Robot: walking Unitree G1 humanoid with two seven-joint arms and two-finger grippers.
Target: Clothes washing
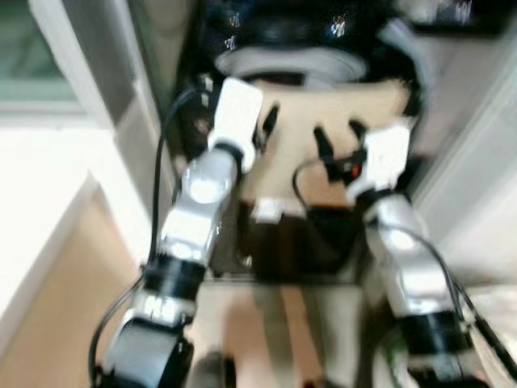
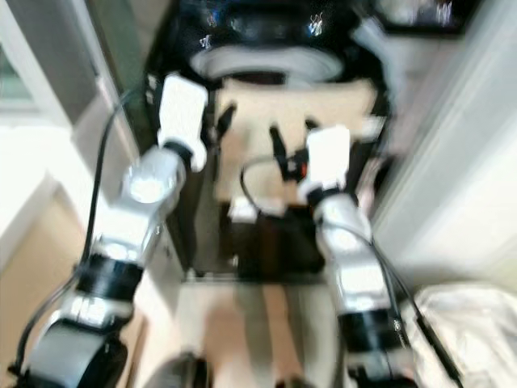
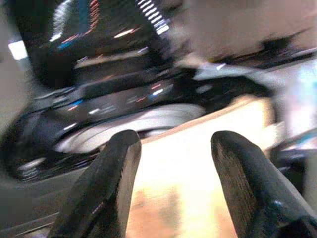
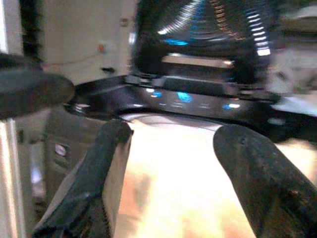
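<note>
A black top-loading washing machine (image 1: 291, 32) stands in front of me, its pale drum rim (image 1: 291, 63) showing at the top. A beige sheet of cardboard is over the machine's front, with a white tag (image 1: 266, 210) at its lower edge. My left gripper (image 1: 266, 125) is at the cardboard's left side and my right gripper (image 1: 339, 139) is over its middle. Both wrist views look along open fingers (image 3: 116, 168) (image 4: 106, 163) with the beige cardboard lying behind the gap. The frames are blurred.
A white door frame and wall (image 1: 97, 73) stand on the left above a wooden floor (image 1: 65, 299). A white wall (image 2: 477, 162) closes the right side. A pale bag or cloth bundle (image 2: 468, 323) lies at the lower right.
</note>
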